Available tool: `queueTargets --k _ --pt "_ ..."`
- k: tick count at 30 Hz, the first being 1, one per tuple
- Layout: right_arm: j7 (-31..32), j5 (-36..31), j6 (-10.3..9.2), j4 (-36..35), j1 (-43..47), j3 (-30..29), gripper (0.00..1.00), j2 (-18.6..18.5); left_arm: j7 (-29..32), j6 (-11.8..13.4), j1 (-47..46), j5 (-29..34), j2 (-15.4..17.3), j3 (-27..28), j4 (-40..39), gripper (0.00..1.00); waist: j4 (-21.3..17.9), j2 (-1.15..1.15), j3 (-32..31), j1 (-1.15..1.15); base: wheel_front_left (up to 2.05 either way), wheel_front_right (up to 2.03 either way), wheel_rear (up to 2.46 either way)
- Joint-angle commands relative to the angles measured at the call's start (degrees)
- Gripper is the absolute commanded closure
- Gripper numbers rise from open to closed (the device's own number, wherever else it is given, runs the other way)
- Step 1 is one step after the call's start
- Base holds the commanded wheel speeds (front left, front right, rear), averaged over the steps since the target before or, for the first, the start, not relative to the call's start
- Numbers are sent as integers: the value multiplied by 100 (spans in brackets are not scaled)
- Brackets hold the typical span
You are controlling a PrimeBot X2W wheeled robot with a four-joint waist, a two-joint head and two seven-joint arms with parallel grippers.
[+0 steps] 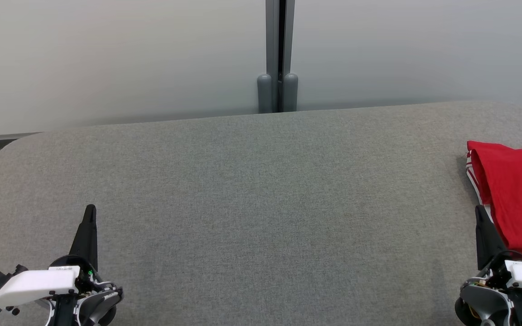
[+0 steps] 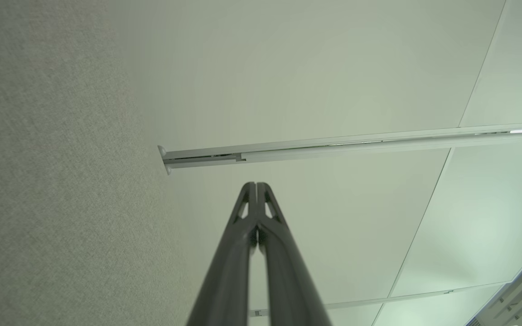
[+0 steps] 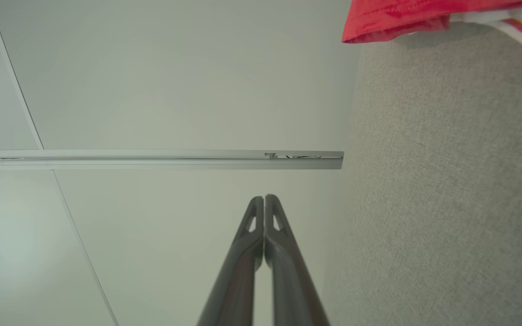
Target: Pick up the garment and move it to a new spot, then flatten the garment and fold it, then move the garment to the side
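At the lower left, my left gripper [image 1: 90,210] rests above the grey table [image 1: 261,190], fingers together and holding nothing. At the lower right, my right gripper [image 1: 478,209] is likewise closed and empty, just beside the folded red garment [image 1: 521,199] at the right edge, which looks already set aside.

We find a wide bare stretch of the grey fabric-covered surface with rounded corners [image 1: 261,190] between our left gripper [image 1: 90,209] and right gripper [image 1: 479,209], both pressed shut at the near edge, so a hand could pass across the middle to the far edge. Out of the way lies the folded red cloth garment with white striped trim [image 1: 519,199], at the right edge just beside the right gripper. Beyond the far edge, pale wall panels [image 1: 107,59] and a grey upright post [image 1: 279,54] close off reach.
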Motion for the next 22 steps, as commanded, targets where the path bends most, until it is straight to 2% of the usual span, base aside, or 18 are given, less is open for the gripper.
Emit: queueTargets --k 1,22 --pt "6 27 2 5 -59 0 100 -3 15 -29 -61 -7 13 18 2 100 0 0 0 0 0 0 0" --pt "6 28 2 5 -59 1 100 -3 15 -29 -61 -8 13 18 2 100 0 0 0 0 0 0 0"
